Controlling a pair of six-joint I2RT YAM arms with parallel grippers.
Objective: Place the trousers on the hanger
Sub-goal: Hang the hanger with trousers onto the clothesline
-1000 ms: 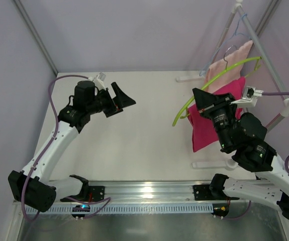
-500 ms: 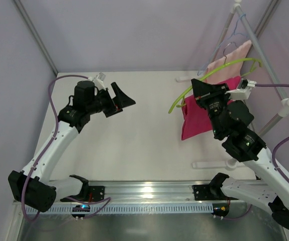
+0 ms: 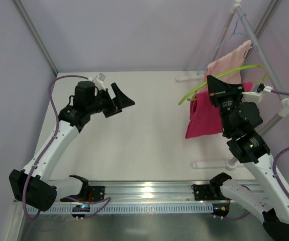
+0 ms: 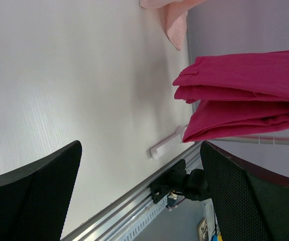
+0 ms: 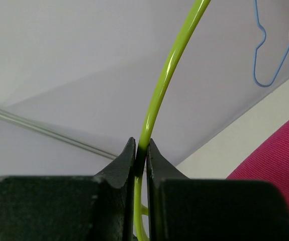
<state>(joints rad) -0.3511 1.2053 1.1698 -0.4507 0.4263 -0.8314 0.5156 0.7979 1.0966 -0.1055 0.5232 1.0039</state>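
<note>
The lime-green hanger (image 3: 239, 69) is up in the air at the right, close to the rack. My right gripper (image 3: 210, 83) is shut on its thin curved bar. In the right wrist view the bar (image 5: 164, 85) runs up out of the pinched fingertips of that gripper (image 5: 140, 146). The magenta trousers (image 3: 204, 118) hang folded below the hanger, clear of the table; they also show in the wrist views (image 4: 245, 95) (image 5: 280, 165). My left gripper (image 3: 126, 99) hovers wide open over the table's left side, far from them, with nothing between its fingers (image 4: 141, 193).
A salmon towel (image 3: 229, 56) and a light-blue wire hanger (image 3: 241, 26) hang on the slanted rack pole (image 3: 265, 52) at the back right. The rack's white foot (image 3: 212, 164) lies on the table. A metal rail (image 3: 144, 191) runs along the near edge.
My right arm has carried the hanger and trousers, swinging them first left and then back right, closer to the rack pole. The left arm has not moved.
</note>
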